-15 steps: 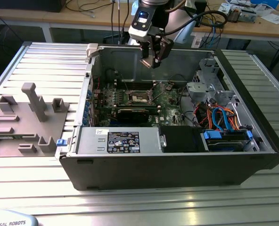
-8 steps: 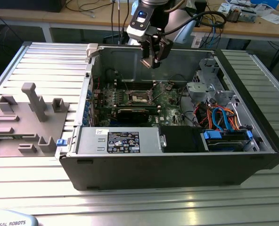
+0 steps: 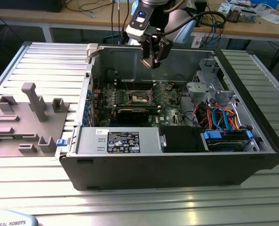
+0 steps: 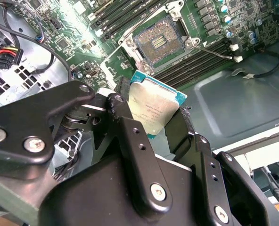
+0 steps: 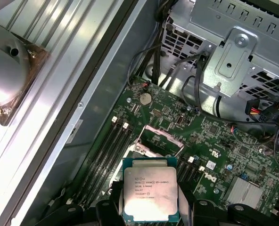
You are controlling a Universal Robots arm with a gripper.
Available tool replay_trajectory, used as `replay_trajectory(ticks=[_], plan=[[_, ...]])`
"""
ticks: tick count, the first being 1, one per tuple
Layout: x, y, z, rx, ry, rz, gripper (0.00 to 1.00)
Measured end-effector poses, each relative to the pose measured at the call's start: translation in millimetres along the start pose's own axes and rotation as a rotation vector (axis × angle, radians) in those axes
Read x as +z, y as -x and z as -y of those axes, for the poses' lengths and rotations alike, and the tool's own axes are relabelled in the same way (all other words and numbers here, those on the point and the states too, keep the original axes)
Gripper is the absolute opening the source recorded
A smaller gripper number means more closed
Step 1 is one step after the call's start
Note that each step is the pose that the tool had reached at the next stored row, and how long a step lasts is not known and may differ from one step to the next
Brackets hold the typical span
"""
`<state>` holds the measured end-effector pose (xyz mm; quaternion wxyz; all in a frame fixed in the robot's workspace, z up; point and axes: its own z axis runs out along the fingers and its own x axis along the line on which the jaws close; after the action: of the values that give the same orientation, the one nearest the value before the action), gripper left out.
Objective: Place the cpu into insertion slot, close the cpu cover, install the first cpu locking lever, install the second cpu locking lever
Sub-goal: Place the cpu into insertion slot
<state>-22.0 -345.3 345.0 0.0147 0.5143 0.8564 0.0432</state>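
Observation:
My gripper (image 3: 153, 59) hangs inside the open computer case, above the green motherboard (image 3: 170, 101). It is shut on the cpu (image 4: 153, 109), a flat square chip with a dull silver top and a green edge, also seen in the first wrist view (image 5: 150, 195). One black finger (image 4: 122, 101) presses on each side of the chip. The insertion slot (image 4: 159, 43) lies uncovered below, with a dark centre and a pale metal rim (image 3: 140, 98). A thin silver frame, seemingly the cpu cover (image 5: 160, 135), stands raised at the slot. A thin wire lever (image 4: 215, 51) lies loose beside the slot.
A grey drive cage (image 3: 205, 80) and orange and blue cables (image 3: 219, 115) fill the case on the exterior view's right. A power supply box (image 3: 118, 141) runs along the front wall. Black memory slots (image 4: 196, 61) flank the socket. A grey parts fixture (image 3: 26, 117) sits outside the case.

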Motion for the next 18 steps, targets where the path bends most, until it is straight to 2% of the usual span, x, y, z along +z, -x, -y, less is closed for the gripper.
replay_trajectory(ticks=[18], plan=[[0.1, 0.0, 0.0, 0.036, 0.0007, 0.0032, 0.54]])
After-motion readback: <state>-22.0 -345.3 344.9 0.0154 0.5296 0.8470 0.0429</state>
